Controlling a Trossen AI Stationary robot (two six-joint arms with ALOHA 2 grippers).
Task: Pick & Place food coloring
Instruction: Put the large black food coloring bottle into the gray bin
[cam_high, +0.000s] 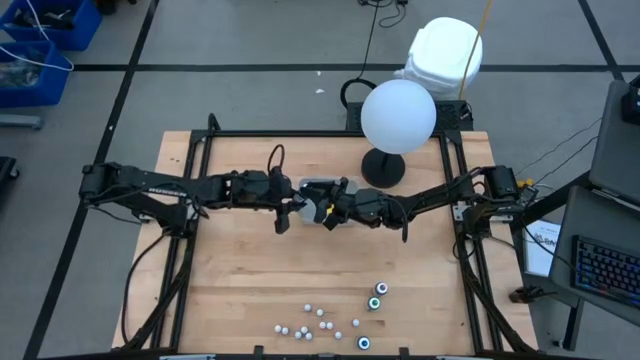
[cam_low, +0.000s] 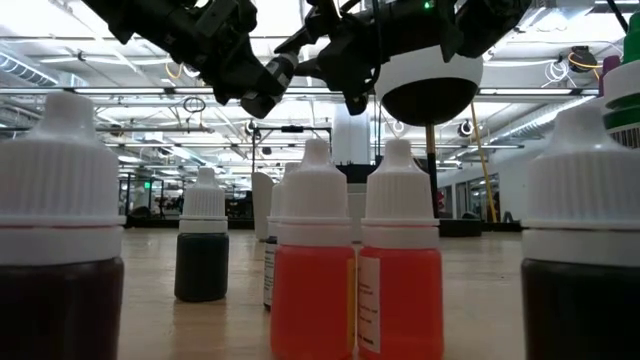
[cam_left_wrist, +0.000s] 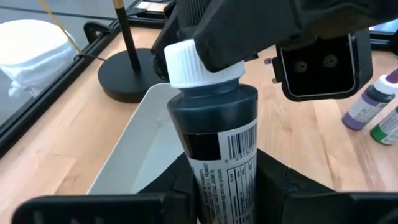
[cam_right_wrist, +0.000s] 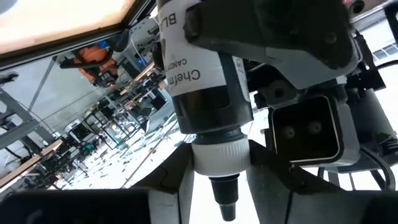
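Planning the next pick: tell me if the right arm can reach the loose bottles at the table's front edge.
Probably not yet: the right gripper grips the dark bottle by its cap, the left gripper by its body. Otherwise nothing stands between.

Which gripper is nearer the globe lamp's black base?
Right. The right gripper is just off the black base, toward the table's middle; the left gripper is farther out, across the dark bottle that both sets of jaws clamp.

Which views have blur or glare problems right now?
Low view: nearest white-capped bottles at the edges blurred, ceiling lights bright behind. Left wrist view: dark white-capped bottle sharp, background soft. High view: white globe lamp nearly washed out.
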